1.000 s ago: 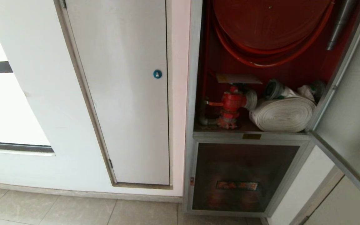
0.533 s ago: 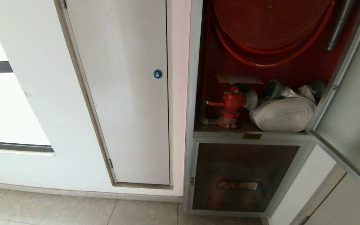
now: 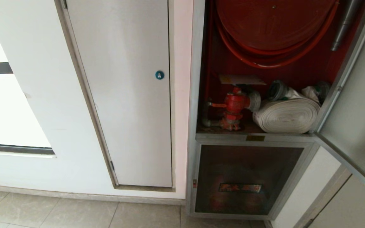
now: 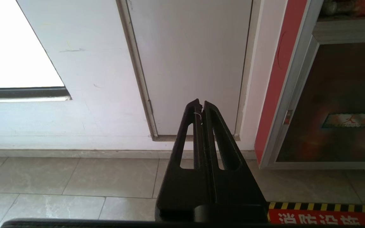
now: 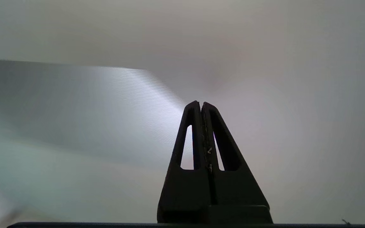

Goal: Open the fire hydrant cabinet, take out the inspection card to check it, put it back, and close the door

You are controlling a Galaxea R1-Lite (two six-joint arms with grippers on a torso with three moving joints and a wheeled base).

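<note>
The fire hydrant cabinet (image 3: 198, 95) stands open at the right of the head view, its silver frame set into the wall and its red interior exposed. The door (image 3: 356, 107) is swung out to the right, hinged along the cabinet's right edge, its pale inner face turned toward the opening. Inside, a red hose reel (image 3: 274, 25) fills the upper part, with a grey metal nozzle (image 3: 344, 25) leaning in the top right corner. Below it, the inspection card (image 3: 241, 79) lies flat on top of the red valve (image 3: 234, 106), seen nearly edge-on as a pale sheet with a yellowish strip; its print cannot be read. A white rolled hose (image 3: 287, 115) lies just beside the valve on the cabinet floor, with hose couplings behind it. Nothing stands between the opening and the card. Under the compartment sits a smaller lower glass panel (image 3: 246, 180), shut, and to the left a plain white panel (image 3: 125, 95) with a blue round lock (image 3: 159, 75) above a tiled floor (image 3: 74, 212). Neither arm shows in the head view. The left gripper (image 4: 201, 106) hangs low with its fingers pressed together on nothing, pointing at the base of the white panel. The right gripper (image 5: 201, 105) is likewise closed and empty, facing a blurred pale grey surface close in front of it.
</note>
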